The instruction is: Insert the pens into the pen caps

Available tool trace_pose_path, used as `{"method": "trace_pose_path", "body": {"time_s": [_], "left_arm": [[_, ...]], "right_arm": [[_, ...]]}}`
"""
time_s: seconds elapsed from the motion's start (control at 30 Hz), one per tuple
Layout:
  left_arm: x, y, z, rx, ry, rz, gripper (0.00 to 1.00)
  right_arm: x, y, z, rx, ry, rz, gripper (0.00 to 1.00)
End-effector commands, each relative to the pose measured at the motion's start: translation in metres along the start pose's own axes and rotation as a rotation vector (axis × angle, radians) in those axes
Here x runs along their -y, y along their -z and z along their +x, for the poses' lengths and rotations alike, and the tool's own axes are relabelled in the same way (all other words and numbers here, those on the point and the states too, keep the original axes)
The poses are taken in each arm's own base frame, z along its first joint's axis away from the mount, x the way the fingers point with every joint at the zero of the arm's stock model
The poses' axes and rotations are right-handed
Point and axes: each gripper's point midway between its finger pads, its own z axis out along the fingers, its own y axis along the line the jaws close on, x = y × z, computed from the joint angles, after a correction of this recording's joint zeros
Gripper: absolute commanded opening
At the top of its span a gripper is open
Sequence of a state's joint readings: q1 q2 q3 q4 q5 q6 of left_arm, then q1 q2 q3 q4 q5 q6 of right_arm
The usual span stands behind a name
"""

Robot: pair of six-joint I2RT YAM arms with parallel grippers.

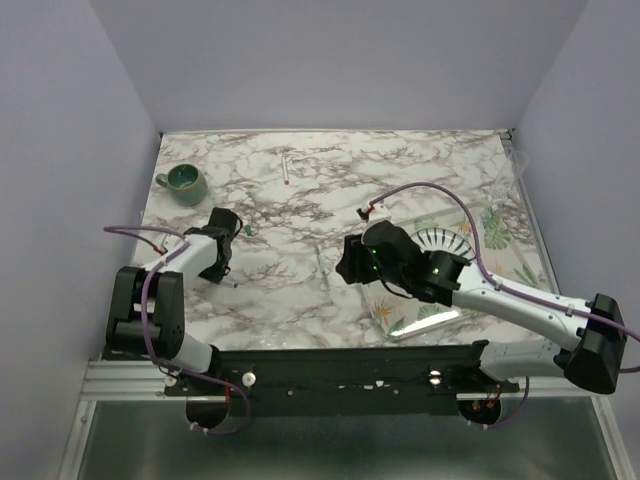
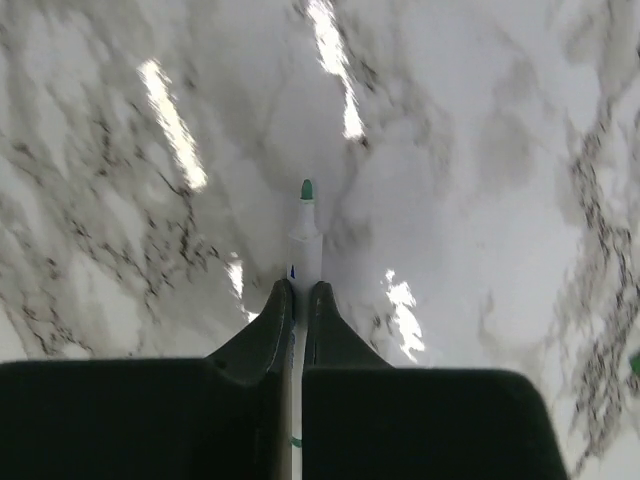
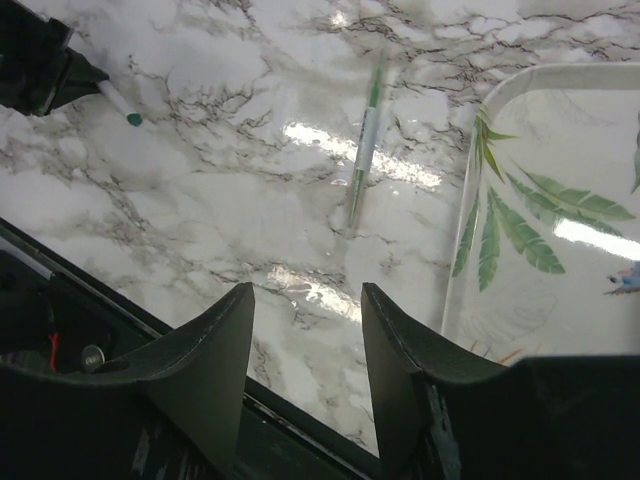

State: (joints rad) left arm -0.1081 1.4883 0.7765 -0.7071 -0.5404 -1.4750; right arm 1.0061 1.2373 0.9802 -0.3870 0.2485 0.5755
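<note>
On a marble table (image 1: 290, 205) walled in lavender, the left gripper (image 2: 298, 292) is clamped on a slim white pen (image 2: 305, 225), its green tip poking out past the fingers. The right gripper (image 3: 305, 300) hangs open beside a leaf-print tray (image 3: 470, 200). A second pen (image 3: 365, 135), marked green, lies flat on the marble ahead of it.

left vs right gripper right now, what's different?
Left gripper is shut on a green-tipped pen; right gripper is open and empty. Left gripper is over bare table on the left side; right gripper is beside the tray, with a second pen lying ahead of it. Shared: both are black, two-fingered and angled down at the marble.
</note>
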Motion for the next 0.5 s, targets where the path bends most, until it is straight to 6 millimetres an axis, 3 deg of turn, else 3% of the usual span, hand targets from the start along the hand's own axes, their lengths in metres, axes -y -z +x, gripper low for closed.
{"method": "trace_pose_path", "body": {"time_s": [0.0, 0.17, 0.3, 0.33, 0.47], "left_arm": [[0.012, 0.019, 0.035, -0.084, -0.135, 0.143, 0.00], [0.025, 0.048, 0.041, -0.098, -0.223, 0.351, 0.00], [0.035, 0.069, 0.056, -0.144, -0.285, 0.546, 0.00], [0.048, 0.083, 0.053, -0.144, -0.271, 0.644, 0.00], [0.063, 0.131, 0.072, -0.250, -0.336, 0.944, 0.00]], "right_arm": [[0.000, 0.002, 0.002, 0.042, -0.033, -0.031, 0.54], [-0.005, -0.004, 0.014, 0.025, -0.063, -0.072, 0.54], [-0.021, -0.013, 0.017, 0.018, -0.077, -0.152, 0.55], [-0.029, -0.017, 0.027, -0.017, -0.069, -0.203, 0.55], [-0.060, -0.022, 0.029, -0.025, -0.086, -0.369, 0.64]]}}
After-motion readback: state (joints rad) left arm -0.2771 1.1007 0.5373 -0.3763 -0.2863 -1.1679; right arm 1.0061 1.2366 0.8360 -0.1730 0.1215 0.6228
